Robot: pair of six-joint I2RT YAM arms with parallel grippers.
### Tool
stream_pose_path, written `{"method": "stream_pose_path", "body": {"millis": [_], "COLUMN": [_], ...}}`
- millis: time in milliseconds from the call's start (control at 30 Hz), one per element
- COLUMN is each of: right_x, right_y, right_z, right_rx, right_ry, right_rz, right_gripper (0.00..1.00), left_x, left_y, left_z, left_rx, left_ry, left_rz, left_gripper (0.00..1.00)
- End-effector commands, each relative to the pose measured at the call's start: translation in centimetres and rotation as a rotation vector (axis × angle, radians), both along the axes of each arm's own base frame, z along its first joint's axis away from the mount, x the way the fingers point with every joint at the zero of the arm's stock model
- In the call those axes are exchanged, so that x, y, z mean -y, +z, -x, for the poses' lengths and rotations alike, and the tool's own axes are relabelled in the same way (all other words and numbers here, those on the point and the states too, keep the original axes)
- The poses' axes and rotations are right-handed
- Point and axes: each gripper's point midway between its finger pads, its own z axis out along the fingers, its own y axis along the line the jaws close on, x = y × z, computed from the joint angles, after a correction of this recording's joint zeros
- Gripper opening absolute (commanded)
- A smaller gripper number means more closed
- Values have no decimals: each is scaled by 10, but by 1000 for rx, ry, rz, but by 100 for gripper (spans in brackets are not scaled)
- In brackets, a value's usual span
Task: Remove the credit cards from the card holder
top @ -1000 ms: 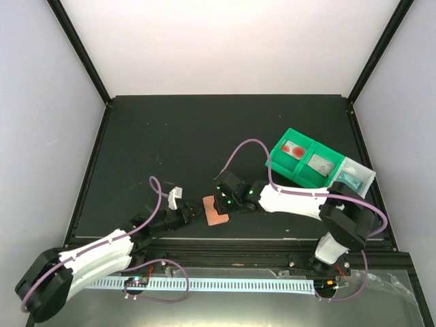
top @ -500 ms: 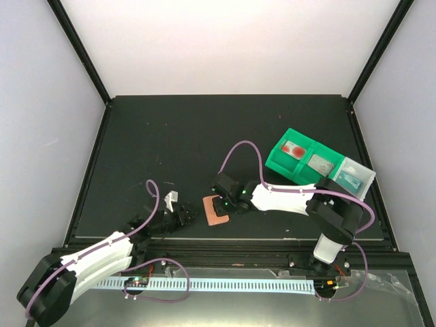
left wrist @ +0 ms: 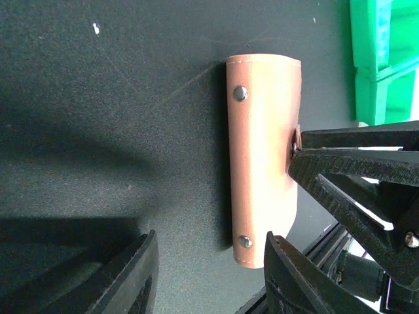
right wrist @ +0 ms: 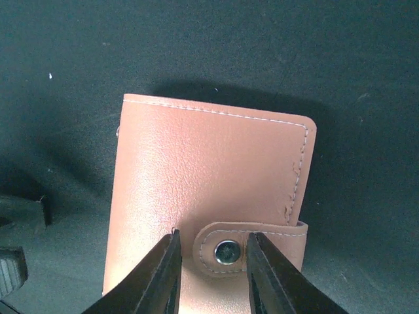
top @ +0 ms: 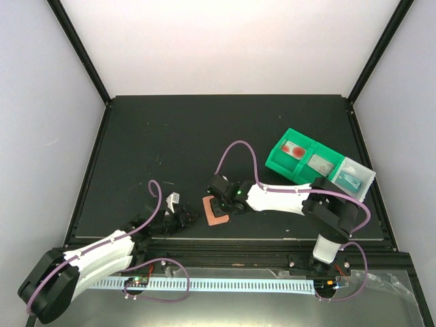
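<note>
The card holder (top: 216, 212) is lying closed, terracotta face up, near the front edge of the table (top: 170, 136), between the two arms. The right gripper (right wrist: 213, 237) is sitting right over its snap tab (right wrist: 291, 245), jaws set narrow, one finger either side of the stud, clamping nothing. The left gripper (left wrist: 211, 243) is hanging just beside the holder, jaws half spread and empty.
</note>
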Motion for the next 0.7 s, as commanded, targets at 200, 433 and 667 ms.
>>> {"method": "stream_pose_path", "body": {"millis": [200,433,667], "right_x": [9,3,0], "right_y": [-10,-1,3], "right_z": [0,0,1], "right_rx": [30,44,48], "right_ry": [0,4,9], "right_rz": [81,32,-1], "right_gripper": [20,4,1], "left_x": [5,5,6], "left_y": [11,13,14], "left_z": [-5,-6,-7], "left_rx": [33,41,46], "left_ry": [-13,-19,-20], "left_rz": [26,19,19], "left_gripper": [46,45,45]}}
